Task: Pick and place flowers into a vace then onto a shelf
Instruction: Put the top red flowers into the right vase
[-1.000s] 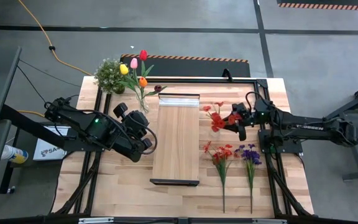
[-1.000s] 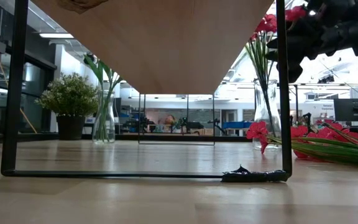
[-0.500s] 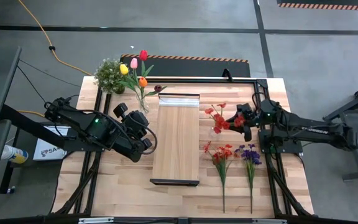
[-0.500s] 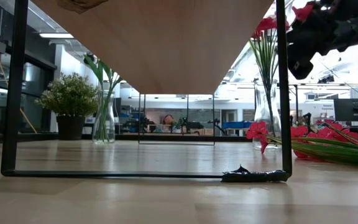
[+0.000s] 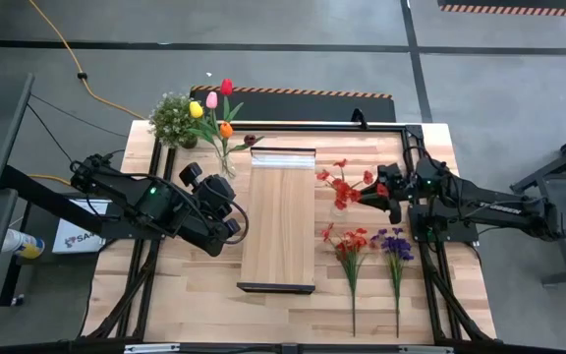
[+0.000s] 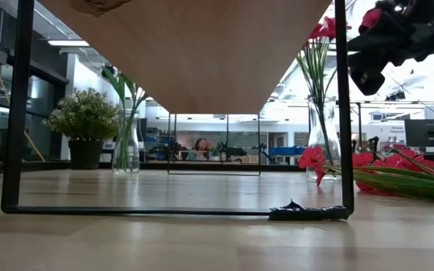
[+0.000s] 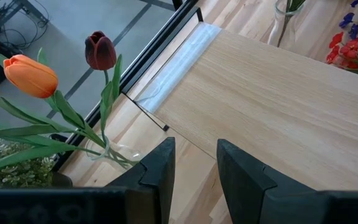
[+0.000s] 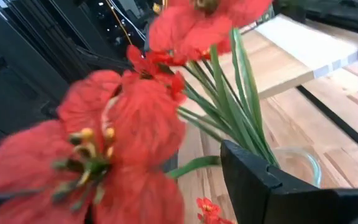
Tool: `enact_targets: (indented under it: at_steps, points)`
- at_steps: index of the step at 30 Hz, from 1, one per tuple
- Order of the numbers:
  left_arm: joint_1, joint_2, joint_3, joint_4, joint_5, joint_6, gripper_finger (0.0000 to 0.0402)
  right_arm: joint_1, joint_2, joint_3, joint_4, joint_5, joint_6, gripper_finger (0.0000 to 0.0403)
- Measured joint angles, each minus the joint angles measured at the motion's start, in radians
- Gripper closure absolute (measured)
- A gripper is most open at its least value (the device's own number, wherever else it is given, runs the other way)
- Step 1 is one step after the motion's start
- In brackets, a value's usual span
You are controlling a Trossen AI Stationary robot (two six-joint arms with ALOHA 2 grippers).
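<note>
- Right gripper (image 5: 389, 195) sits above the counter (image 5: 195, 295) just right of the shelf (image 5: 280, 221), at a red spray (image 5: 347, 187) standing in a clear glass vase (image 6: 321, 147). The blooms crowd its wrist view; the vase rim shows beside one dark finger (image 8: 253, 177). The fingers are part open and do not clamp the stems.
- Left gripper (image 5: 226, 218) hangs just left of the shelf, near its middle. Fingers (image 7: 160, 171) a little apart, nothing between them.
- Shelf: long light board on a dark frame, lying mid-counter, pale strip at the far end.
- Tulips (image 5: 214, 103), yellow, pink, red, orange and one maroon, stand in a second clear vase (image 5: 226, 162) at the shelf's far left corner. Potted green plant (image 5: 174, 118) just beside them.
- On the counter right of the shelf, lying flat with stems toward the near edge: another red spray (image 5: 350, 246) and a purple cluster (image 5: 395, 246), side by side.
- Low view: a person (image 6: 200, 147) far off in the room behind.
</note>
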Motion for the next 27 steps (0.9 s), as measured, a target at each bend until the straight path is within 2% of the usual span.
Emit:
enact_targets:
  at_steps: [27]
  points:
    - [0.000,0.000,0.000,0.000,-0.003,-0.001,0.0250,0.000,0.000,0.000,-0.035,-0.008,0.055,0.0289]
